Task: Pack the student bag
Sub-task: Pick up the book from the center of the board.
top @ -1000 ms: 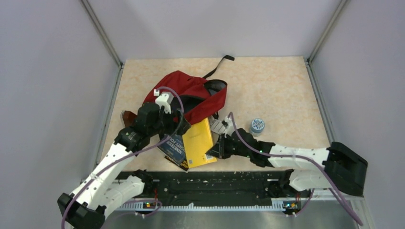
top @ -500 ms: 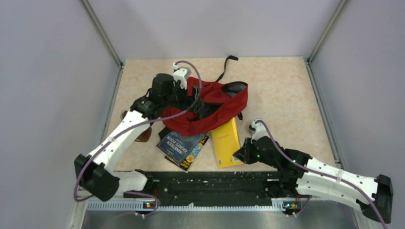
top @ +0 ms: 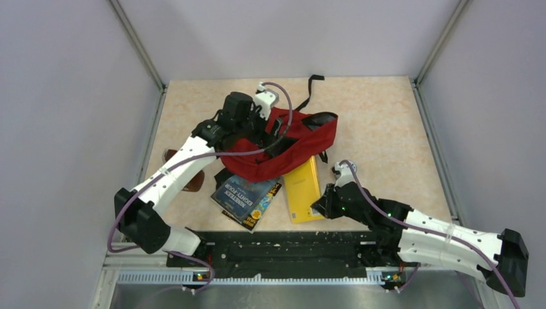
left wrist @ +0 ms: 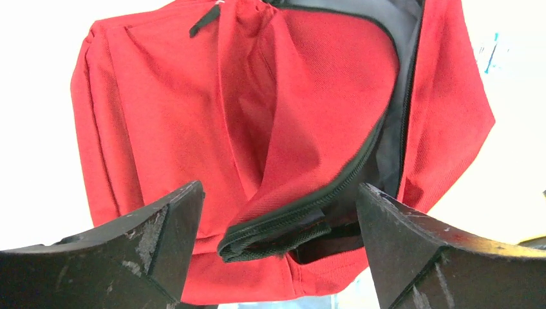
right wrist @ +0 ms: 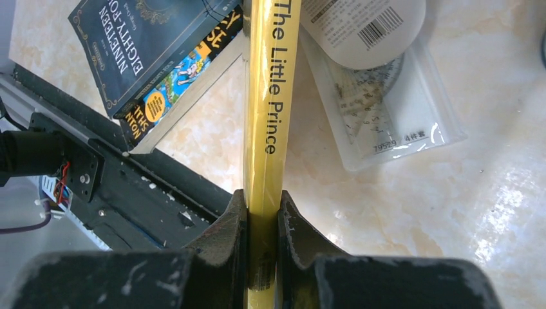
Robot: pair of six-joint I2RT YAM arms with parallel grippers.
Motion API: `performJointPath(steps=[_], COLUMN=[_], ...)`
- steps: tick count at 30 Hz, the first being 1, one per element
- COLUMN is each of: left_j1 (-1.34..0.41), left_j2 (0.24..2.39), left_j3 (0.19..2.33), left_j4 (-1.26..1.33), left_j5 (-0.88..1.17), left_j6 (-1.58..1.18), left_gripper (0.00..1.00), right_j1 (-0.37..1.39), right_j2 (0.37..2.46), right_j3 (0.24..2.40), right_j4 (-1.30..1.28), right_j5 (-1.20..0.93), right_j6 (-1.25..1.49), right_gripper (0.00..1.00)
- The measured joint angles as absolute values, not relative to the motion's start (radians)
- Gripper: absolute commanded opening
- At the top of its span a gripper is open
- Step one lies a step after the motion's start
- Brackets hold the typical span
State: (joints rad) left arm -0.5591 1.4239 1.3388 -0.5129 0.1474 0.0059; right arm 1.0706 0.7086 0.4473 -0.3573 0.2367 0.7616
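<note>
1. Student bag: red fabric, lying slumped on the tabletop left of centre and toward the far side. A black strap trails from it toward the far edge. In the left wrist view its black zipper runs along a gaping mouth with a dark lining inside.
2. Left gripper: jaws spread wide, nothing clamped between them. It hangs directly over the bag's open zipper edge. Whether the fingertips touch the fabric cannot be told.
3. Right gripper: jaws nearly shut, pinching the near end of a thin yellow book whose spine reads "The Little Prince". In the top view the book reaches from the gripper to the bag's near edge.
4. Dark blue book: flat on the tabletop just left of the yellow book, with its far corner under the bag's near edge. The cover reads "Nineteen Eighty-Four". A second book with a bright cartoon cover lies beneath it.
5. Clear plastic sleeve: holds drawing instruments and lies on the tabletop beneath the raised yellow book. A white round object with a barcode label rests across its far end.
6. Brown pouch: near the tabletop's left edge, partly hidden by the left arm.
</note>
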Motion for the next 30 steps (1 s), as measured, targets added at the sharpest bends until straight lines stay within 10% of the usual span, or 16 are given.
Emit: performJointPath(steps=[10, 15, 30], left_j1=[-0.612, -0.616, -0.395], left_j2=[1.398, 1.52, 1.45], left_j3=[1.32, 1.394, 1.438], left_j4=[-0.546, -0.559, -0.545], left_j5=[0.112, 0.1, -0.059], left_j6=[0.202, 0.2, -0.119], left_gripper=[0.9, 0.0, 0.0], right_j1=[1.071, 1.071, 1.071], right_j2=[0.754, 0.753, 0.577], right_j3=[0.447, 0.447, 0.49], right_j4=[-0.295, -0.295, -0.568], right_j5=[0.214, 0.212, 0.361], right_j6=[0.742, 0.735, 0.716], right_gripper=[0.0, 0.0, 0.0])
